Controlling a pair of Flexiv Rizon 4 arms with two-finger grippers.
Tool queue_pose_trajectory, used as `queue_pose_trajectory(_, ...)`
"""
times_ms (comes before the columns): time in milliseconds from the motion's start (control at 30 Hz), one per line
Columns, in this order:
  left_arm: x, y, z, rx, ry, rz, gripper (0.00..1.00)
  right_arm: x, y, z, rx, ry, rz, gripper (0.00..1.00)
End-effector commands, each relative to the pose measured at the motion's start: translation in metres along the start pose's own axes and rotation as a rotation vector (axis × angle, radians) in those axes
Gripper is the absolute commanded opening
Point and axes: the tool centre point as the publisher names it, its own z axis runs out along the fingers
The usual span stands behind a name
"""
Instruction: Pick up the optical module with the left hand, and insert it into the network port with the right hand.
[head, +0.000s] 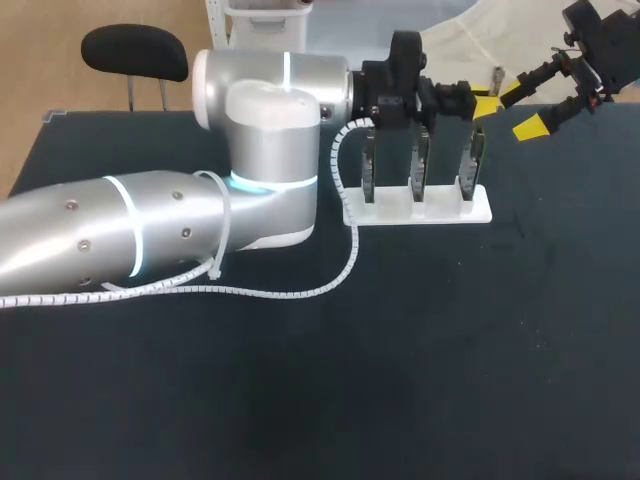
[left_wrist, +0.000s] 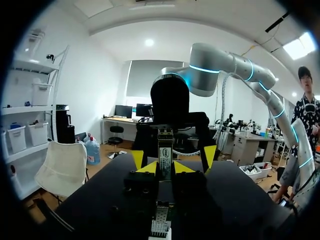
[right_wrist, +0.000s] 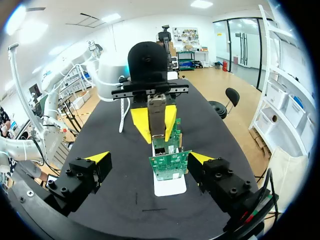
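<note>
The left claw (right_wrist: 155, 120) pinches the optical module (right_wrist: 157, 111) by its flat sides. It holds the module upright, just above the green circuit boards (right_wrist: 169, 165) that stand in a white holder (head: 420, 212) at the far side of the dark surface (head: 400, 380). The right claw (right_wrist: 149, 159) hangs spread to its right. The module looks light, rigid and metal-cased, probably slick. It is best gripped mid-body, with the plug end left free.

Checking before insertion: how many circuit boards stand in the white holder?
3, upright side by side in the white holder: left board, middle board, right board. None seems hidden.
</note>
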Motion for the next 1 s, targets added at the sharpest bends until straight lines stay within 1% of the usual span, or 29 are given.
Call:
queue_pose_trajectory(33,-0.0019,-0.0009,-0.0052,-0.009,0.012,-0.001,0.00,-0.0001,0.0012,0.0003,0.003,0.001,0.000,1.00)
queue_pose_trajectory(1000,-0.0020,-0.0033,-0.0069,-0.005,0.047,-0.010,0.00,-0.0001,0.0012,0.0003,0.003,0.001,0.000,1.00)
